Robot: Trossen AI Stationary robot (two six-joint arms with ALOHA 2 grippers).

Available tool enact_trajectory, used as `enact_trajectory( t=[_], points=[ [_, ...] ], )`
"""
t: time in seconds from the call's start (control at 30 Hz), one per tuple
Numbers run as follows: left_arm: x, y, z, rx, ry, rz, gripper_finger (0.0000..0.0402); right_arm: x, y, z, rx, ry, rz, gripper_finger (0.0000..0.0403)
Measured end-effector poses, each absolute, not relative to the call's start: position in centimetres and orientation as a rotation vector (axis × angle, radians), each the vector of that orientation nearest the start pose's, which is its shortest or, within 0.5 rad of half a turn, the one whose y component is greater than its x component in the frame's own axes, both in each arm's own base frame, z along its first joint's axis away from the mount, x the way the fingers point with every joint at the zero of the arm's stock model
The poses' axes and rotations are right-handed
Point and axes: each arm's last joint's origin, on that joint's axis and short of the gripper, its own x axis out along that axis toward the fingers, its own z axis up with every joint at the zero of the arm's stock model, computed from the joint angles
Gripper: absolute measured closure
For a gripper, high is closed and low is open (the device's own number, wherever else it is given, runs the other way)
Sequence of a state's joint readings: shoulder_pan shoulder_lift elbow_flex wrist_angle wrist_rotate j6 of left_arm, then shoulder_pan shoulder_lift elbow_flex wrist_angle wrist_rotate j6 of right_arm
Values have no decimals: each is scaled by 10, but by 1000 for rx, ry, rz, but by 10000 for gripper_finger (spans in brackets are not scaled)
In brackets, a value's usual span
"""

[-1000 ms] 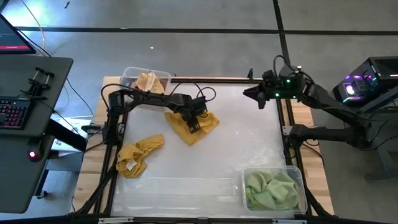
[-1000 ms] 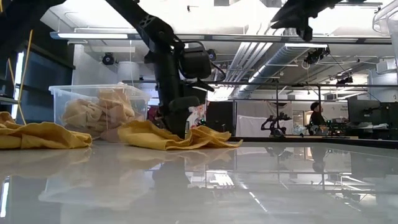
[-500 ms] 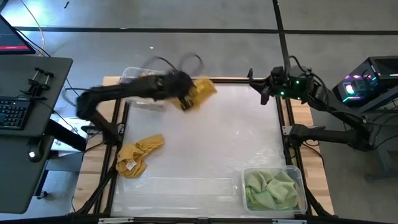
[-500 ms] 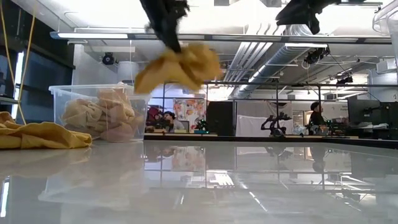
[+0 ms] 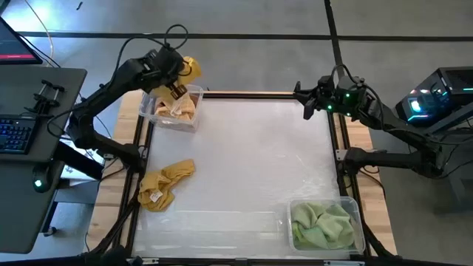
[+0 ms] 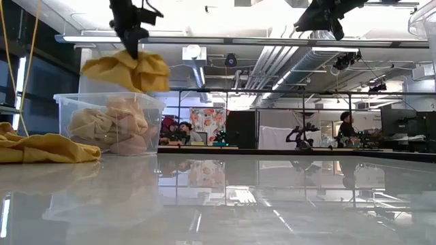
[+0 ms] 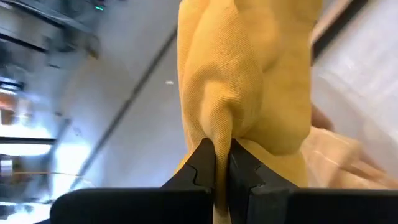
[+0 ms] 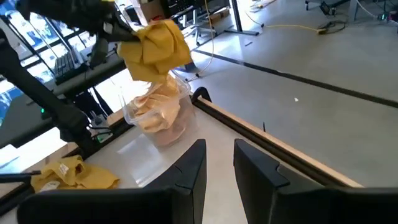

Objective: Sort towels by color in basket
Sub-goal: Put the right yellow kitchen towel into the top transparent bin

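Note:
My left gripper [image 5: 176,75] is up in the air at the table's far left corner, shut on a mustard yellow towel [image 5: 189,68] [image 6: 127,70] [image 8: 155,45]. The towel hangs over a clear bin [image 5: 151,111] [image 6: 68,109] holding peach-orange towels [image 5: 177,107] [image 6: 109,122]. A second mustard towel [image 5: 164,183] [image 6: 41,148] lies crumpled flat on the table near the left edge. Light green towels [image 5: 321,225] fill a clear bin at the near right corner. My right gripper [image 5: 307,103] [image 8: 219,163] hovers open near the far right edge. My left gripper pinches a bunched fold [image 7: 217,127] of the mustard towel between its two fingers [image 7: 202,168], coming from above and pointing down. The towel is lifted clear and hangs in a loose bunch [image 6: 127,70] below the fingers, above the bin of peach towels.
The white tabletop [image 5: 251,162] lies between the two bins. Black frame rails [image 5: 222,94] run along the table's edges. A desk with a keyboard [image 5: 18,133] stands to the left, and equipment [image 5: 432,103] to the right. People show far off in the room [image 6: 347,126].
My left gripper has lifted the mustard towel clear of the table's middle and swung it up and toward the far left corner, so that it now hangs over the bin of peach towels. The other mustard towel and the green towels have stayed put.

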State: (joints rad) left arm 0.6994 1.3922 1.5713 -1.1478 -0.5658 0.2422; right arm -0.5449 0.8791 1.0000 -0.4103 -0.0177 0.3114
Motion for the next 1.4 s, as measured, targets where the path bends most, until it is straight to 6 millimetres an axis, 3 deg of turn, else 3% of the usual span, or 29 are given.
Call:
enact_trajectory(
  t=[0.17,0.4,0.6,0.73,0.93,1.03,1.1,1.23,1.4],
  points=[
    [169,186,348,8,1284,948,401,154,-92,369,397,190,-562,327],
    [169,176,277,-87,1382,761,401,154,-92,368,435,189,-554,327],
    [162,171,239,-129,1443,712,388,154,-92,368,435,188,-554,327],
    [159,173,244,-214,1415,705,342,154,-92,369,433,186,-554,327],
    [158,171,298,-365,1360,743,265,154,-92,369,434,186,-554,327],
    [160,173,323,-408,1247,810,251,153,-92,369,429,184,-568,327],
    [165,180,329,-420,1115,840,252,153,-93,369,425,182,-590,327],
    [177,200,312,-396,964,884,278,153,-94,369,425,173,-636,327],
    [183,217,255,-488,998,926,324,152,-94,369,466,159,-645,327]
  ],
)
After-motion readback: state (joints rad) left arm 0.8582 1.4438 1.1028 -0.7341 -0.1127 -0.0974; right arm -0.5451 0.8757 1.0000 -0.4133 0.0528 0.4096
